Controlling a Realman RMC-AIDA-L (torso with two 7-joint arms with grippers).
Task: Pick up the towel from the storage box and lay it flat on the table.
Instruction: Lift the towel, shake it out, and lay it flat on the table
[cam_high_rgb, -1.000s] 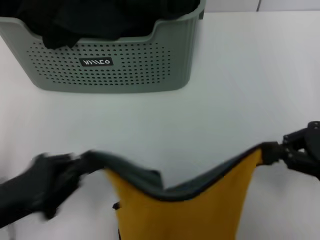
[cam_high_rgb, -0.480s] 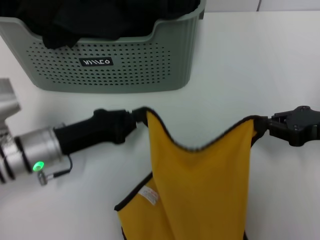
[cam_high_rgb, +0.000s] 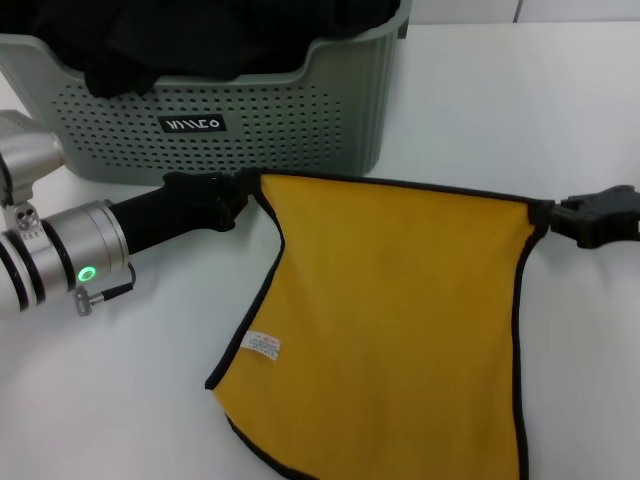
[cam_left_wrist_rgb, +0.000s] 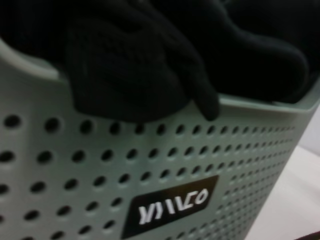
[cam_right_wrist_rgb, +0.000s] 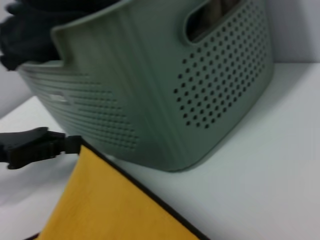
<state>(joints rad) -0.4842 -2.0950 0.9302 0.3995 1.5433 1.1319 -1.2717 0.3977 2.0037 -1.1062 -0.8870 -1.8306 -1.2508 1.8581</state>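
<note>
Towel (cam_high_rgb: 390, 320): mustard-yellow cloth with thin black edging and a small white tag, out of the sage-green perforated storage box (cam_high_rgb: 300, 130), stretched taut along its far edge just in front of it, the rest draping down toward the white counter (cam_high_rgb: 500, 110). Left claw (cam_high_rgb: 245, 188) is clamped on one far corner, right claw (cam_high_rgb: 545, 215) pinched on the other. Judged light, limp and non-slip, it is best held by the corners so the hem stays straight; black fabric (cam_high_rgb: 150, 45) fills the box.

Lab-like test bench: bare white table (cam_high_rgb: 480, 110), pale wall behind.
</note>
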